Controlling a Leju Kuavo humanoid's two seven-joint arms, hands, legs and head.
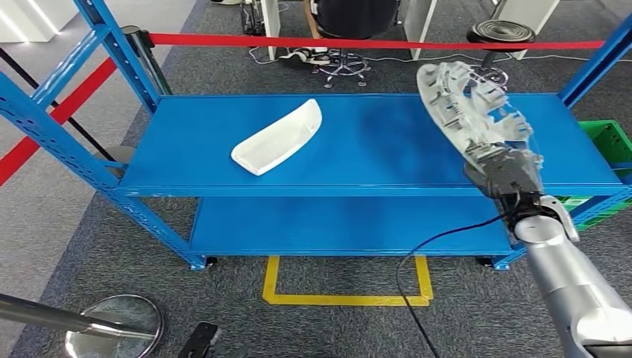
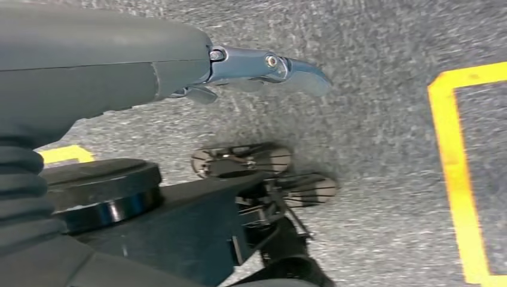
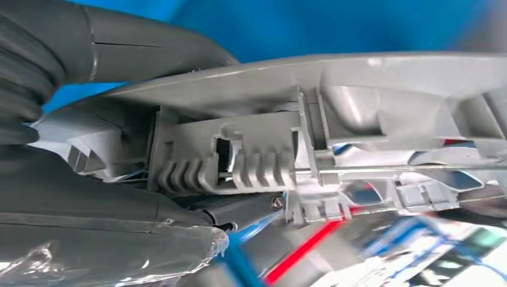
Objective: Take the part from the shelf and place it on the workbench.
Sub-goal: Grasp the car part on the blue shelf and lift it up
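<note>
The right hand (image 1: 501,173) holds the grey part (image 1: 466,104) at the right of the head view. The part is lifted up off the blue shelf (image 1: 373,160) and stands tilted, with its long end pointing up toward the top of the frame. In the right wrist view the thumb (image 3: 143,51) lies along one side of the part (image 3: 335,137) and the fingers (image 3: 107,215) press on the other side, so the grip looks firm.

A white part (image 1: 278,137) lies flat on the top shelf board, left of the middle of the frame, well apart from the hand.

The left hand (image 2: 263,69) hangs down over the grey floor (image 2: 382,149). Its fingers look stretched out and it holds nothing.

I think the picking is done and the carrying is the job now. No workbench shows in these pictures, so the robot will likely have to turn to find it. To do this well, the hand should keep its squeeze tight, because the part is long and sticks out far from the hand. It could tip or slip. The arm should pull back slowly so the part does not bump the blue post (image 1: 596,63) at the upper right. A black cable (image 1: 417,257) hangs by the arm and could snag.
</note>
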